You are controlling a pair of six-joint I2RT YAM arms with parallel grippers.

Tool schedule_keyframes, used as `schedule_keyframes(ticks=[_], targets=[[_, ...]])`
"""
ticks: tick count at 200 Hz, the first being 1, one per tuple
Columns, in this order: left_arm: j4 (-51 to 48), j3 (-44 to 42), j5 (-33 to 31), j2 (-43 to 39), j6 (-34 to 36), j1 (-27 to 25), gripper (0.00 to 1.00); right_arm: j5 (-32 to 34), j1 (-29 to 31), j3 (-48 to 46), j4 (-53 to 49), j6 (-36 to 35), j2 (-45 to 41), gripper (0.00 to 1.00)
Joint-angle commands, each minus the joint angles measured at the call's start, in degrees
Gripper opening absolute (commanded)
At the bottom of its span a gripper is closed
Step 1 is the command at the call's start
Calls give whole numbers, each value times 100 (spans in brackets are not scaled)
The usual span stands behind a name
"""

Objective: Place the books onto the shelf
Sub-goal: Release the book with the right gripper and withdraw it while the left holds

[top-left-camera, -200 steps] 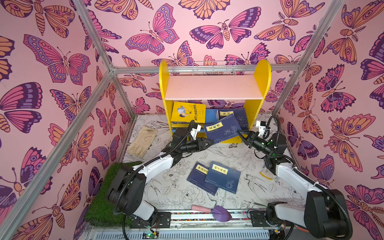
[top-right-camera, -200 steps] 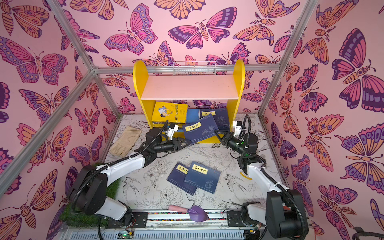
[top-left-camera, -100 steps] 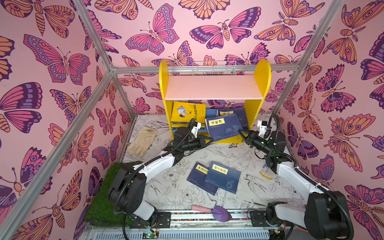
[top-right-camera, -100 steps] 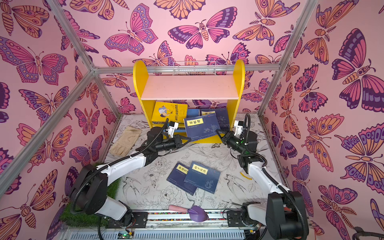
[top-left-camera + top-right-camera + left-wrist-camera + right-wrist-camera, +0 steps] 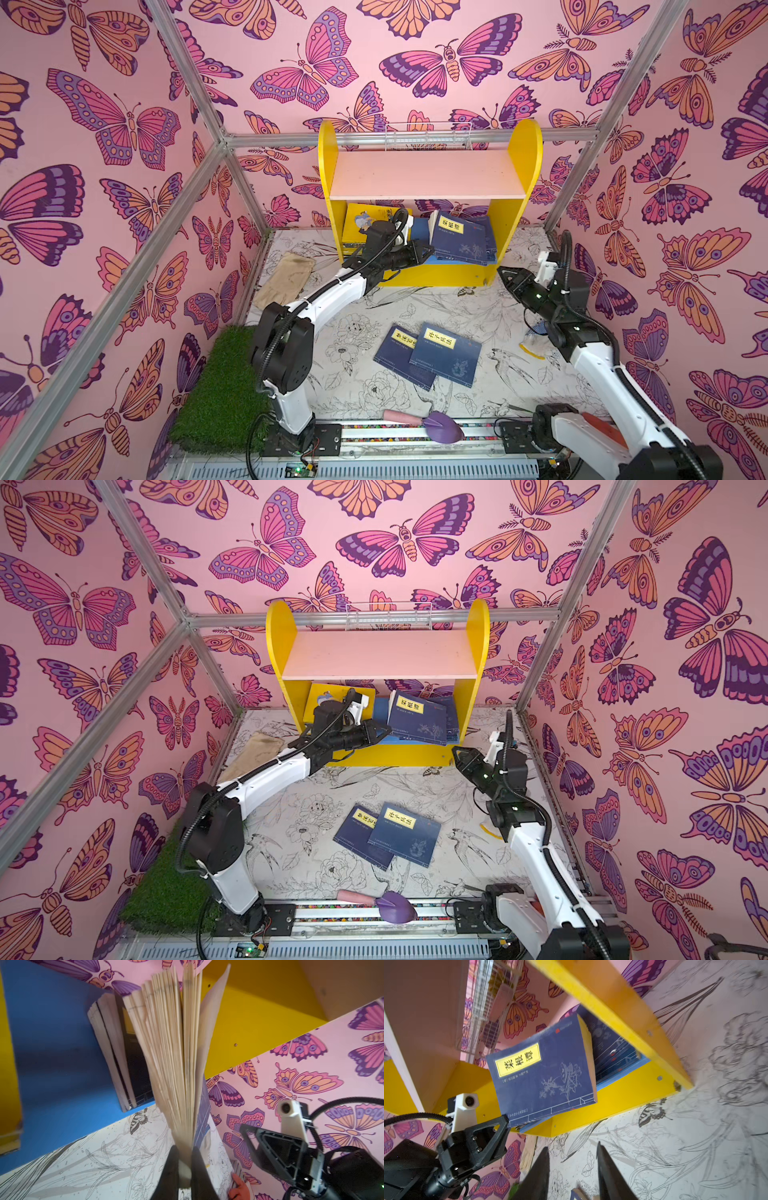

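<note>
- Item: navy book. Stands near-upright in the lower bay of shelf, right half, against shelved books.
- Left gripper: clamped tight on book's near bottom edge, pages fanning.
- Right gripper: we log release. Jaws part-open, empty, drawn back right. Second ago it pinched same book, then lying slanted.
- We judge handover done, seating left.
- Outstanding: two navy books on floor mat.

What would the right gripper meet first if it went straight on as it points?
Probably the shelf's yellow front strip below its blue board: the open right gripper aims there in the right wrist view. The navy book sits just above that line, and depth is unclear.
</note>
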Motion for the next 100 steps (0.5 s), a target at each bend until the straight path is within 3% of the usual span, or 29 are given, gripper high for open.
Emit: schedule_keyframes(ticks=[1,55,100], targets=[[-46,369,-59,94,181,19,0,290,-257,-138,-423,-100,-180,37],[319,544,-132,235,-16,61,0,9,-327,-141,-449,-157,-109,37],[789,506,-660,446,-419,-34,0,-198,-320,-66,-442,-218,-32,37]])
